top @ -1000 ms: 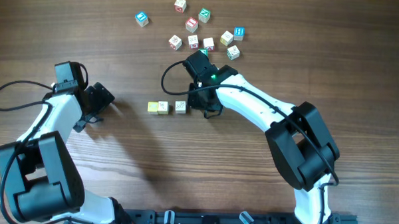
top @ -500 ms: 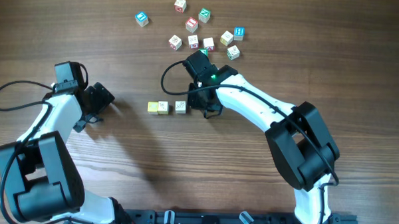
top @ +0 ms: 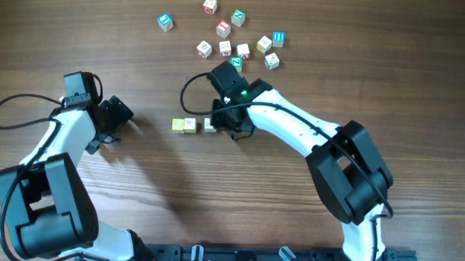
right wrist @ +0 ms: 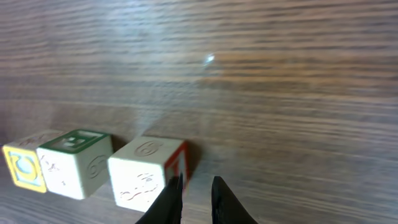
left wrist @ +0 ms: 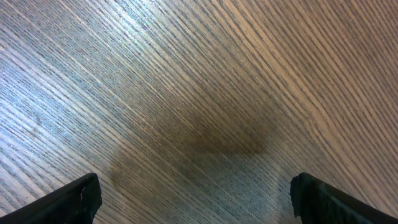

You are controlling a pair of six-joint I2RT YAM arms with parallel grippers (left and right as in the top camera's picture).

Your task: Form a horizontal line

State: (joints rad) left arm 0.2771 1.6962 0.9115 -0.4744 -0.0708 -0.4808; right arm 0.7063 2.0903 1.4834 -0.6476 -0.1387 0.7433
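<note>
The horizontal line is a short row of three cubes in mid-table: a yellowish cube, a cream cube and a cream cube half under my right gripper. The right wrist view shows the yellowish cube, a green-topped cream cube touching it, and a cream cube with a red side close beside. My right gripper has its jaws nearly together with nothing between them, and its left fingertip rests against the red side. My left gripper stands open over bare wood, far left of the row.
Several loose cubes lie in a cluster at the back: a blue one, another blue one, a red-faced one, a green one and cream ones such as. The right arm's cable loops beside the row.
My right gripper has slid left with its jaws narrowing, but the third cube has barely moved and a small gap still parts it from the other two. The left arm is still.
</note>
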